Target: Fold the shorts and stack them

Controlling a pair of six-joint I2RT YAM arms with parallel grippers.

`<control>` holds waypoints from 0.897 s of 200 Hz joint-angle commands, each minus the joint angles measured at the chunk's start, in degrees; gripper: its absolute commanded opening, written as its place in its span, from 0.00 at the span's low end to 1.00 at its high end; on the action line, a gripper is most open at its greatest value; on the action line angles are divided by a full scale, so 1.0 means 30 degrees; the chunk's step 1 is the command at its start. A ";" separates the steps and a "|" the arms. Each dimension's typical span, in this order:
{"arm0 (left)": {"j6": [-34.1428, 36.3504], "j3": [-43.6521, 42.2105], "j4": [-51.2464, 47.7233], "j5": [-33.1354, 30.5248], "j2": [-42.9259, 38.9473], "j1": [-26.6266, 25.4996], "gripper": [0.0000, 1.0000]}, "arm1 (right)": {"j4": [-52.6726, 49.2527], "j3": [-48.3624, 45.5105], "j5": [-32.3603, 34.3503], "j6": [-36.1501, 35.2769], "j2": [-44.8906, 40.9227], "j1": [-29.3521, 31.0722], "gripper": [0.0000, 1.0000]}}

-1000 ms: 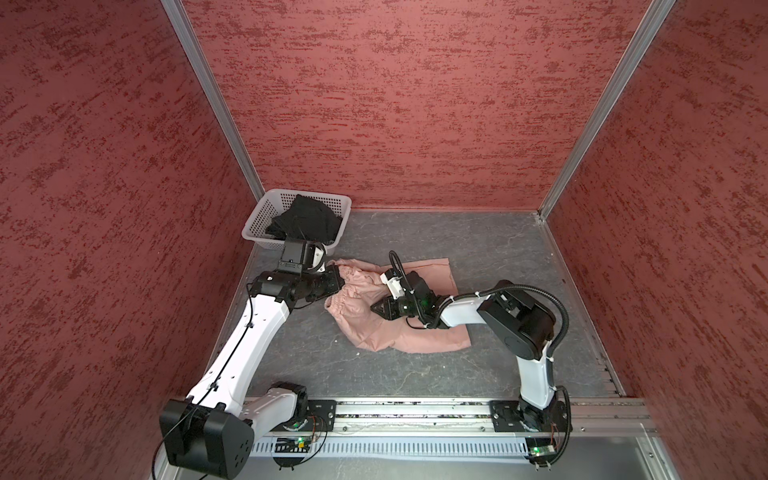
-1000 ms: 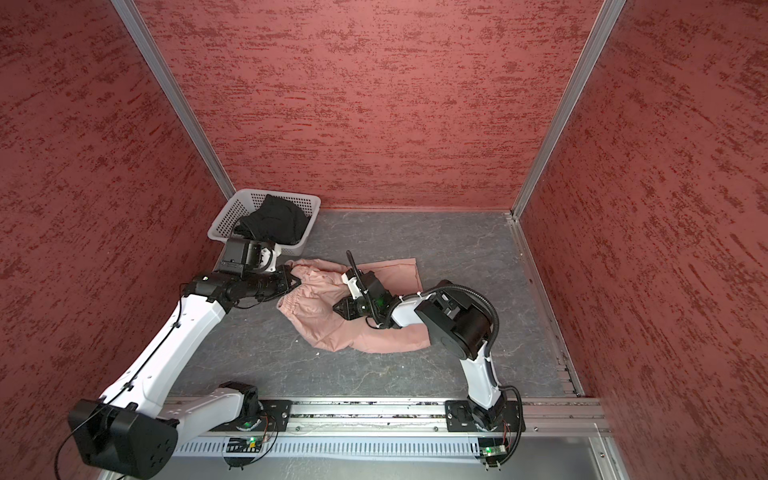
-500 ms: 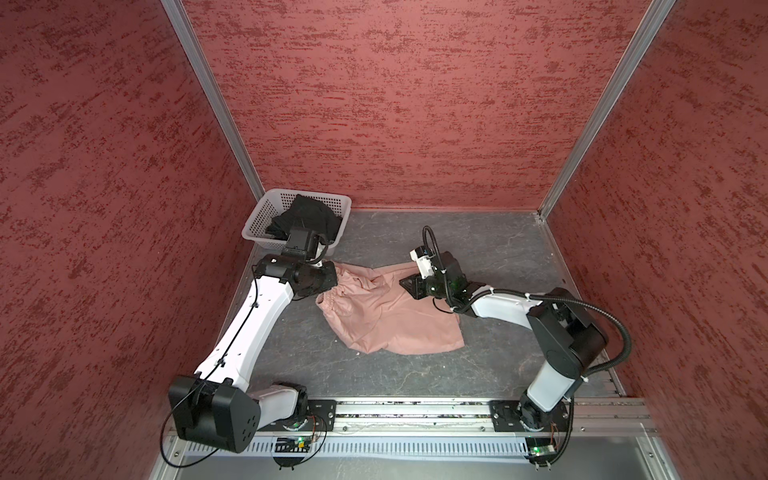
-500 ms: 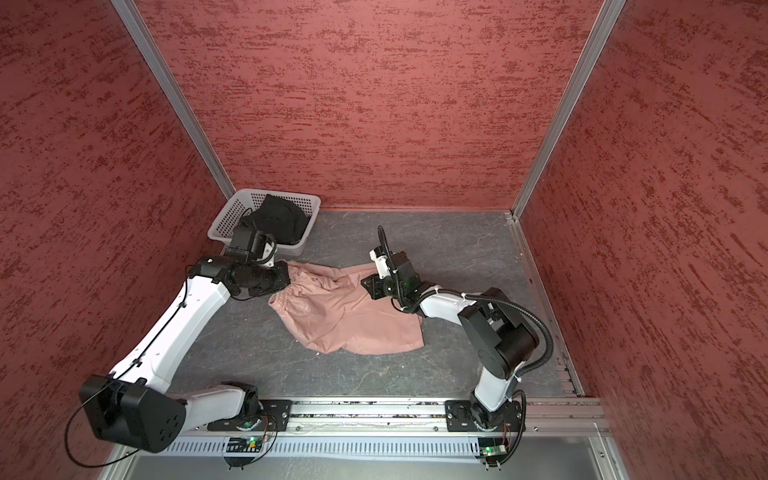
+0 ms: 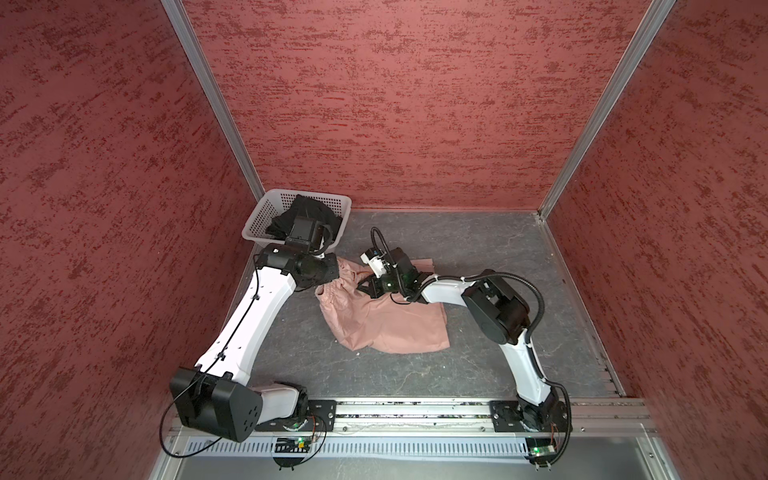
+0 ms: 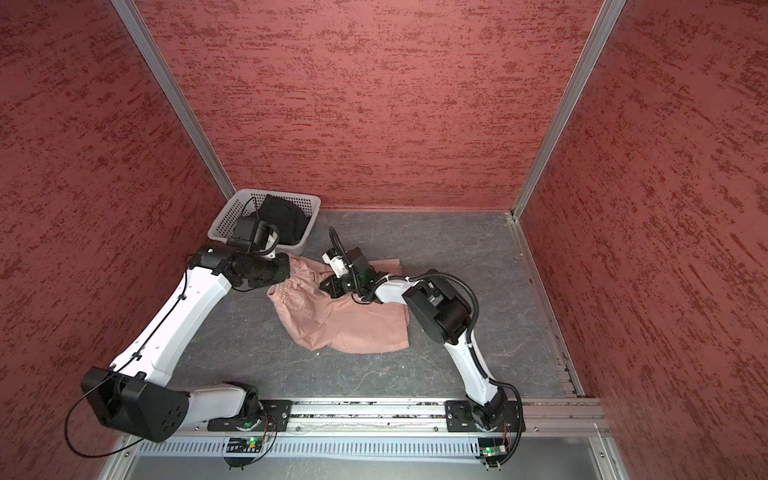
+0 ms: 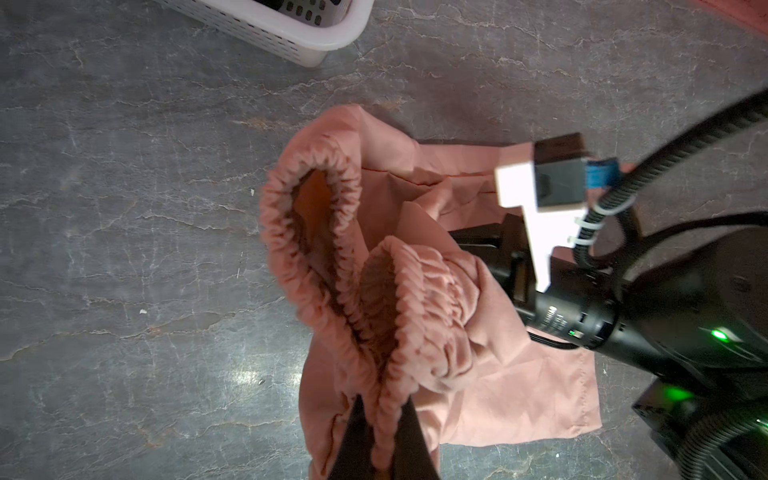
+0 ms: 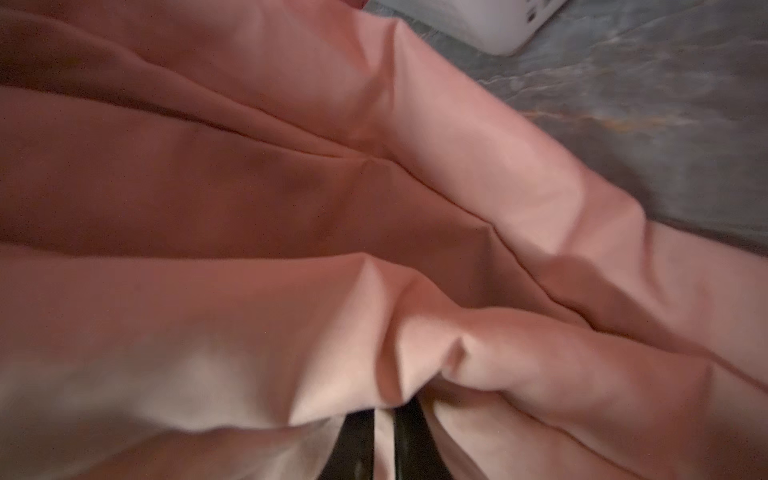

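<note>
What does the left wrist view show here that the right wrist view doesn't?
Only the left wrist view: the gathered waistband of the pink shorts, gaping open and pinched by the left fingers, with the right arm reaching over the cloth. Only the right wrist view: the right fingers nipping a smooth fold, seen close up. Both: the pink shorts, a corner of the white basket and the grey table.

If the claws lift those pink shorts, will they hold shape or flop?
Probably floppy: the pink shorts droop in loose folds where the left claw pinches the gathered waistband. Likely light: the cloth looks thin and creased. The legs would probably trail.
</note>
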 commanded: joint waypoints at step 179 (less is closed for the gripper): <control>-0.4986 -0.0122 0.4486 -0.1893 0.2905 -0.6192 0.00 | -0.1945 -1.2323 0.6753 0.1988 -0.8523 -0.5587 0.63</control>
